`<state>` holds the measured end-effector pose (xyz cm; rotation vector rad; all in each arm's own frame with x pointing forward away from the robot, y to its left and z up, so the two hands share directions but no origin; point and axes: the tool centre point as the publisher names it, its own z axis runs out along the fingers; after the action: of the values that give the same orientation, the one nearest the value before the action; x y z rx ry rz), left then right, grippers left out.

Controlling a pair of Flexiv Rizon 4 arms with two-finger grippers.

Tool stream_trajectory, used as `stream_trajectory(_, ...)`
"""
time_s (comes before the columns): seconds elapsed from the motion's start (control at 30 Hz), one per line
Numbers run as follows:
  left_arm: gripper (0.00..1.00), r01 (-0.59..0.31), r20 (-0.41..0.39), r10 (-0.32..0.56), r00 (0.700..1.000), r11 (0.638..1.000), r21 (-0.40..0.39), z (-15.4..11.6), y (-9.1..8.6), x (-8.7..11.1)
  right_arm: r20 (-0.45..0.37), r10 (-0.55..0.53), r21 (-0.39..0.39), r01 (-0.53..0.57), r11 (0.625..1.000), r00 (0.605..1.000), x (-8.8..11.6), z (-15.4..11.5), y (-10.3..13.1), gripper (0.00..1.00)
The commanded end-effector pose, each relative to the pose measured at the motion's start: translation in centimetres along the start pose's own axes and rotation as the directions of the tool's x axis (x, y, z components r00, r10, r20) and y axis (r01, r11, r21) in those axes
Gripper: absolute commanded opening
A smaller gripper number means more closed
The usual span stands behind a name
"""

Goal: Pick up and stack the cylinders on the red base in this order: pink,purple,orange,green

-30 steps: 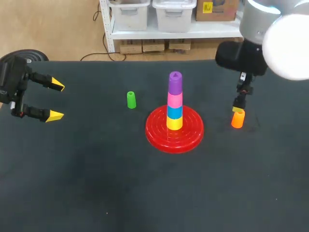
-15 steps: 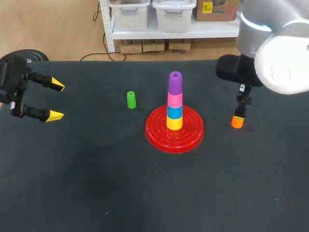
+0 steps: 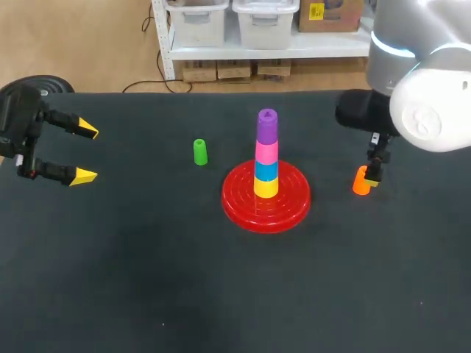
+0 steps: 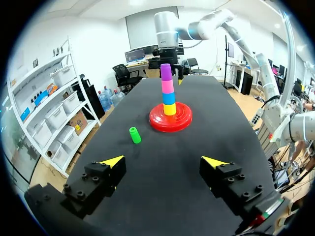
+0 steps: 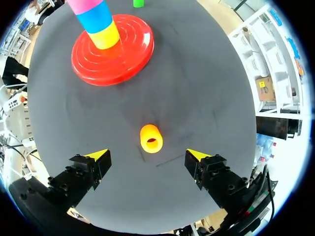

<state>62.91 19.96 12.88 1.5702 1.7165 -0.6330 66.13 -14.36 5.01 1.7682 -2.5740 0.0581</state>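
- Head view: your red base (image 3: 293,204) carries a yellow, a blue, the pink cylinder (image 3: 266,151) and the purple cylinder (image 3: 267,125) on top, so by the order given the orange one is due next.
- The right gripper (image 3: 372,177) hangs low over the orange cylinder (image 3: 360,182), which stands on the table well apart from the base. From here you cannot tell how its fingers sit around the cylinder.
- The left gripper (image 3: 85,153) is parked far from the stack with its fingers spread wide and nothing between them. The green cylinder (image 3: 199,151) stands ahead of its tips, between them and the base. I judge the left arm is waiting its turn, green being last.
- Left wrist view: both yellow tips stand well apart and bare. The green cylinder is out ahead of them, nearer the left finger's line, with the stack further on. The approach path looks open.
- Right wrist view: the fingers are open, one on each side. The orange cylinder stands upright, its hole facing the camera, just ahead of the line between the tips and about centred. It touches neither finger.
- That centring suits a straight descent and squeeze. A slightly deeper reach would seat it fully between the pads. The base lies well ahead of the fingers.
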Motion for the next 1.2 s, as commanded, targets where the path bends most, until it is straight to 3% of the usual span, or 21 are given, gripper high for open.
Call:
stream_trajectory(0.03, 1.0, -0.003, 0.002, 0.003, 1.0, 1.0, -0.004, 0.0, -0.1, 0.1, -0.001, -0.003, 0.009, 0.003, 1.0, 1.0, -0.2, 0.7, 0.1, 1.0)
stream_trajectory(0.43, 1.0, -0.003, 0.002, 0.003, 1.0, 1.0, -0.004, 0.0, -0.1, 0.1, -0.007, -0.027, 0.003, 0.027, 1.0, 1.0, -0.7, 2.5, -0.1, 1.0)
stream_trajectory(0.6, 1.0, -0.003, 0.002, 0.003, 1.0, 1.0, -0.004, 0.0, -0.1, 0.1, 0.027, -0.012, 0.027, 0.011, 1.0, 1.0, -0.6, 1.7, -0.4, 1.0)
stream_trajectory(1.2, 1.0, -0.003, 0.002, 0.003, 1.0, 1.0, -0.004, 0.0, -0.1, 0.1, 0.027, -0.012, 0.027, 0.011, 1.0, 1.0, -0.6, 1.7, -0.4, 1.0)
